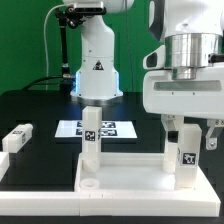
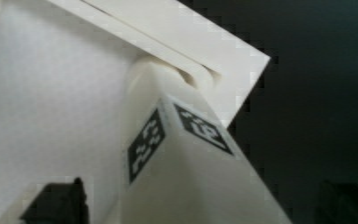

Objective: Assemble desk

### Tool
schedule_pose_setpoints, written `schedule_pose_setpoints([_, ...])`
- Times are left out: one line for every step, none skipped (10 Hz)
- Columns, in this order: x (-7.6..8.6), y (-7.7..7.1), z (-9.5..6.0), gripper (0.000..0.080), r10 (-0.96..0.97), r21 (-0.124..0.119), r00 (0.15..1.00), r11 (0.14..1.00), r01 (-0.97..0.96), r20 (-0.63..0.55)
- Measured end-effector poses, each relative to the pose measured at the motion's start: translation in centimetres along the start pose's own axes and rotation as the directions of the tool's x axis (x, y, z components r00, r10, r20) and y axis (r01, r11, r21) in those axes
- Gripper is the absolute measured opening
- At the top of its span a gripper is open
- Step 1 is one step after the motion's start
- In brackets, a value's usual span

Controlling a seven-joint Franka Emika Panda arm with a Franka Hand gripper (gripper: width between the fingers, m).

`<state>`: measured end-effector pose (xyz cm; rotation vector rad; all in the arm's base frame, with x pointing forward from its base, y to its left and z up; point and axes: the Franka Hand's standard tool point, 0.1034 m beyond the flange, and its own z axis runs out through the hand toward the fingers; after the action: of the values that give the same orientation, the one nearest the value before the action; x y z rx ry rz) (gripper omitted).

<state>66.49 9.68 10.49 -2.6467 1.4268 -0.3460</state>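
Looking at the exterior view, you find the top (image 1: 130, 178) lying flat on the black table (image 1: 40, 110) at the near edge, its raised rim facing up. The gripper (image 1: 190, 140) hangs over the top's end on the exterior view's right, and its fingers (image 1: 210, 137) straddle the right leg (image 1: 187, 165), which stands upright on the top with its tag toward the camera. The fingers are spread wider than that leg: a dark gap shows between it and the finger on the exterior view's right, so you have the jaws released, not clamped. In the wrist view the same leg (image 2: 185, 160) rises between the two dark fingertips (image 2: 60, 200), tags on two of its faces, its far end meeting the top (image 2: 51, 90) at a corner by the rim. The gripper (image 2: 202, 200) sits astride it there. A left leg (image 1: 90, 135) stands upright at the top's other end, toward the exterior view's left, also showing a tag. A loose leg (image 1: 17, 137) lies on its side on the table, well apart from the top, beyond that same end. The marker board (image 1: 115, 128) lies flat behind the top, partly hidden by the left leg.
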Motion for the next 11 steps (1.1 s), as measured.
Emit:
schedule_pose_setpoints([0.0, 0.0, 0.0, 0.0648, -0.059, -0.001, 0.998, 0.998, 0.059, -0.001])
schedule_pose_setpoints([0.1, -0.1, 0.1, 0.0649, -0.238, 0.002, 0.971, 0.971, 0.238, -0.012])
schedule_pose_setpoints([0.1, -0.2, 0.3, 0.0649, -0.462, 0.004, 0.886, 0.887, 0.463, -0.019])
schedule_pose_setpoints([0.4, -0.5, 0.1, 0.0649, -0.594, 0.006, 0.804, 0.804, 0.594, -0.011])
schedule_pose_setpoints([0.6, -1.0, -0.2, 0.0649, -0.653, 0.005, 0.757, 0.757, 0.653, -0.010])
schedule_pose_setpoints([0.5, -1.0, -0.1, 0.0649, -0.594, 0.009, 0.804, 0.804, 0.594, -0.011])
schedule_pose_setpoints([0.5, -1.0, -0.1, 0.0531, -0.596, 0.007, 0.803, 0.803, 0.596, -0.011])
schedule_pose_setpoints([0.5, -1.0, -0.1, 0.0531, -0.573, 0.009, 0.819, 0.819, 0.573, -0.010])
schedule_pose_setpoints([0.5, -1.0, -0.1, 0.0377, -0.500, 0.011, 0.866, 0.866, 0.500, -0.008])
schedule_pose_setpoints([0.8, -0.7, -0.1, 0.0377, -0.450, 0.006, 0.893, 0.893, 0.450, -0.009])
schedule_pose_setpoints([1.0, -0.6, -0.1, 0.0305, -0.391, 0.004, 0.920, 0.920, 0.391, -0.009])
